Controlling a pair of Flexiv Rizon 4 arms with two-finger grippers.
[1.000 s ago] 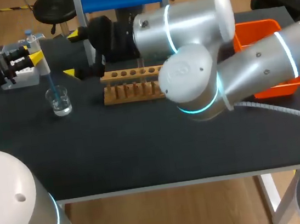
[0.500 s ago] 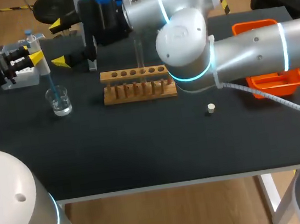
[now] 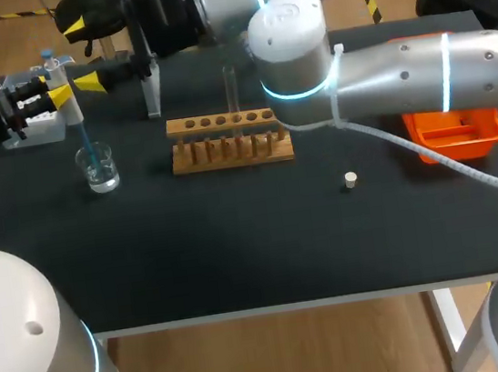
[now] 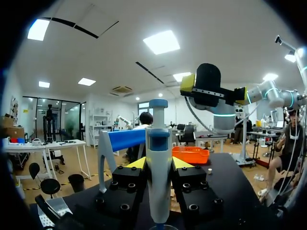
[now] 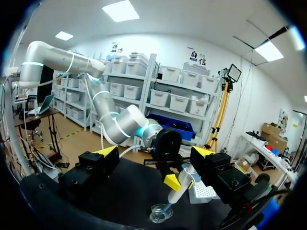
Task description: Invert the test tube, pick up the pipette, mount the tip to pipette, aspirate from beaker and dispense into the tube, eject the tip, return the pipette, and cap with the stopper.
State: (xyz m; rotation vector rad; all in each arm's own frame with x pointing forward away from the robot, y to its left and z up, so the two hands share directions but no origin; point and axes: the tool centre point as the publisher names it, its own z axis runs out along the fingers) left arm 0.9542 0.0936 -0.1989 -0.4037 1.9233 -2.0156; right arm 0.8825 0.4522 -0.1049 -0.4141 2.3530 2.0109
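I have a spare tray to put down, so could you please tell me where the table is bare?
The front strip of the black table is bare, from the wooden tube rack and the glass beaker to the near edge, save the small pale stopper. The back left is crowded: white pipette, beaker, the right arm above.

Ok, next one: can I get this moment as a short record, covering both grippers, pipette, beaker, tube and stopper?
left gripper: shut on the pipette, held upright over the beaker
pipette tip: blue, mounted, reaching down into the beaker
beaker: clear, some liquid inside
right gripper: open, empty, close to the pipette
test tube: upright in the wooden rack, uncapped
stopper: lying on the table, apart from the rack
stage: probably aspirating
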